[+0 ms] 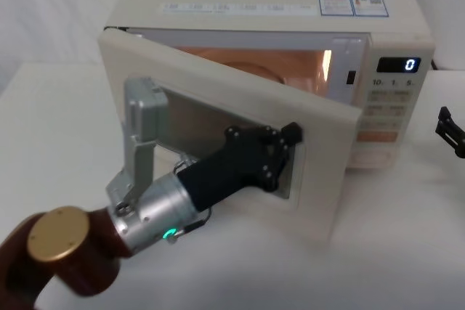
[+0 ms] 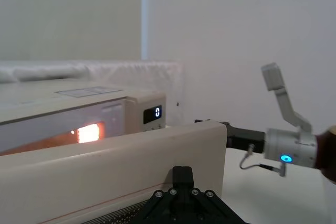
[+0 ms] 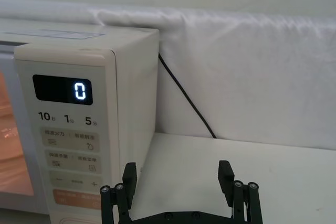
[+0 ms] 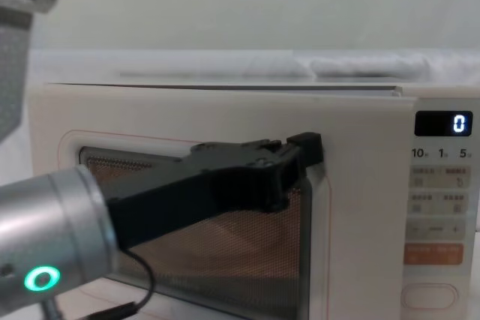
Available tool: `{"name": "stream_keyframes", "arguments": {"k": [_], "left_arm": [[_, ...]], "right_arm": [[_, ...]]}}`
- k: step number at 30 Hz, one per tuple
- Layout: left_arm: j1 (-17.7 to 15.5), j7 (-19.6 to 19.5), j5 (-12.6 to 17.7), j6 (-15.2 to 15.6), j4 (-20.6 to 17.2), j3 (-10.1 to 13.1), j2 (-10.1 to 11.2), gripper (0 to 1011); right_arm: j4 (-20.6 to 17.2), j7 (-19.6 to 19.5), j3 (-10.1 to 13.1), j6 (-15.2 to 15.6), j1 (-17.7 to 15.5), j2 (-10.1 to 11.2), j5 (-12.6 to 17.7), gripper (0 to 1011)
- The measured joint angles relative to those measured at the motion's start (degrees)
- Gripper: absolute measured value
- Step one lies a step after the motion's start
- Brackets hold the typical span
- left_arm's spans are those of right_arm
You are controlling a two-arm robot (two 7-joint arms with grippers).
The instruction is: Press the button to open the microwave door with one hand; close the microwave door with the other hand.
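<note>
We see the microwave door (image 1: pixel 218 107) standing partly open, swung out from the left side of the microwave oven (image 1: pixel 276 12), with the lit orange cavity (image 1: pixel 290 63) showing behind its top edge. Our left gripper (image 1: pixel 287 143) is pressed against the outer face of that door, near the door's free edge and over the dark glass window (image 4: pixel 225 260). From the chest view the gripper's black body lies across the window, its tip at the pink outline on the side nearest the control panel (image 4: pixel 442 207). We cannot tell how far its fingers are spread, since they are set flat to the door. Behind the gripper runs the silver wrist with a glowing green ring (image 1: pixel 168 235).

The large cream button (image 4: pixel 431 297) sits at the bottom of the control panel, just under the orange rectangular button (image 4: pixel 433 253). The display (image 1: pixel 399 64) at the top of the panel reads 0.

Our right gripper (image 3: pixel 178 182) hangs beside the control panel, apart from it and off toward the side away from the door, its two black fingers (image 3: pixel 129 179) spread wide and holding nothing.
</note>
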Motion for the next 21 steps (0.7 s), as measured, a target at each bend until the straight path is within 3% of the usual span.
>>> {"name": "stream_keyframes", "arguments": {"k": [10, 21], "left_arm": [[-5.1, 3.5, 1.5, -2.5, 6.5, 2.1, -5.5, 0], [-8.0, 5.4, 2.9, -2.5, 10.2, 3.0, -8.7, 0]], "right_arm": [[0.0, 0.0, 0.0, 0.0, 0.0, 0.0, 0.0, 1002], [0.0, 0.0, 0.0, 0.0, 0.0, 0.0, 0.0, 1002]]}}
